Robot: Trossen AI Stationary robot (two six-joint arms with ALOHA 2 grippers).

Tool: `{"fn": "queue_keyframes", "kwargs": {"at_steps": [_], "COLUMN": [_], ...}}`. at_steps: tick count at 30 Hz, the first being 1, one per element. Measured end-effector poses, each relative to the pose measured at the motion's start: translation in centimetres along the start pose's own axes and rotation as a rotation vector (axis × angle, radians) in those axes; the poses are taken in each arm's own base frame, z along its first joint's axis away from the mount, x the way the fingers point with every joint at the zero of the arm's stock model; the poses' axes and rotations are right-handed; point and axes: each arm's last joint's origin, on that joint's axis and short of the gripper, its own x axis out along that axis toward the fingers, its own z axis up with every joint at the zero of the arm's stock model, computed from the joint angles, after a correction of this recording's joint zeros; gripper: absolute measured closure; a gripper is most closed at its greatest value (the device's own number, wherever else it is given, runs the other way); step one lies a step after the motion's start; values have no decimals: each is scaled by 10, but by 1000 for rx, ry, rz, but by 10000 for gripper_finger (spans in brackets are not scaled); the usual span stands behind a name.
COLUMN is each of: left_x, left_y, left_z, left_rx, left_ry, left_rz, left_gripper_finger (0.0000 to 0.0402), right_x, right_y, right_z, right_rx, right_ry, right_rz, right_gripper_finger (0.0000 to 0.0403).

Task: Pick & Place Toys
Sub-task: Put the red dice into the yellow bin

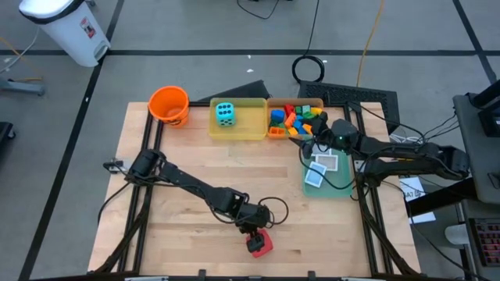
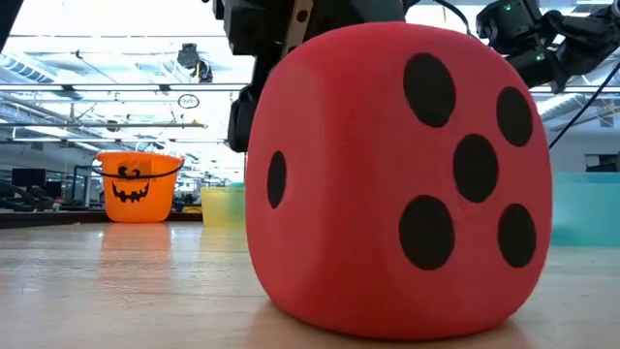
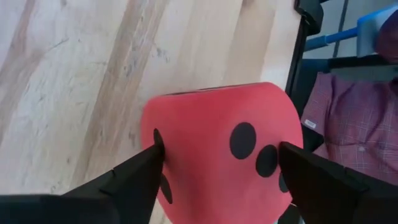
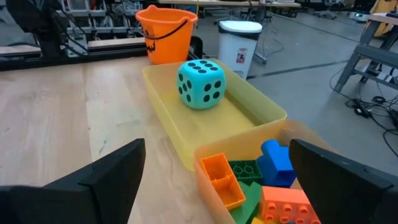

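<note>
The left arm runs from its base at the left of the high view diagonally down to the lower middle, where the left gripper (image 1: 256,236) bends down over the red die (image 1: 261,245). In the left wrist view its two dark fingers (image 3: 134,176) stand on opposite sides of the red die (image 3: 221,149), and the jaws are closing on it. In the low view the die (image 2: 392,179) fills the frame and its underside rests on the table (image 2: 116,291). It lies close to the table's lower edge in the high view, with bare wood (image 1: 187,222) open above and to the left of it.

The right arm reaches in from the right of the high view, and the right gripper (image 1: 316,139) hangs by the lower right corner of the orange tray (image 1: 270,134), at the upper end of the green tray (image 1: 346,187). Its jaws stand wide apart and empty in the right wrist view, spanning the near end of the orange tray.

The orange tray holds a heap of building bricks (image 1: 295,119). To its left the yellow tray (image 1: 254,131) holds the cyan die (image 1: 225,114), and further left stands the orange bucket (image 1: 169,104). Three white-rimmed frames lie on the green tray, just below the right gripper.
</note>
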Motion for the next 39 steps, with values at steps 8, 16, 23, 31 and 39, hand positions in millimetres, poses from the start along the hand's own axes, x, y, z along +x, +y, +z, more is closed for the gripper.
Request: {"fn": "queue_keyframes", "kwargs": {"at_steps": [8,16,23,31,39], "left_x": [2,3,-11,-80,-177], "left_y": [2,5,5,7,28], "left_z": [0,1,9,20,38], "left_rx": [-13,30,101,160,309], "left_ry": [8,21,-52,-179,-424], "left_rz": [10,-2,33,195,497], "left_gripper_finger": [211,246,273,311,324], "right_x": [0,0,0,0,0], "right_y": [0,0,0,0,0], "right_z": [0,0,0,0,2], "right_rx": [0,0,8,8,9], "right_ry": [-1,-2,-2,-3,-17], "right_rz": [0,0,2,3,2], "right_gripper_finger": [38,38,38,38,38]}}
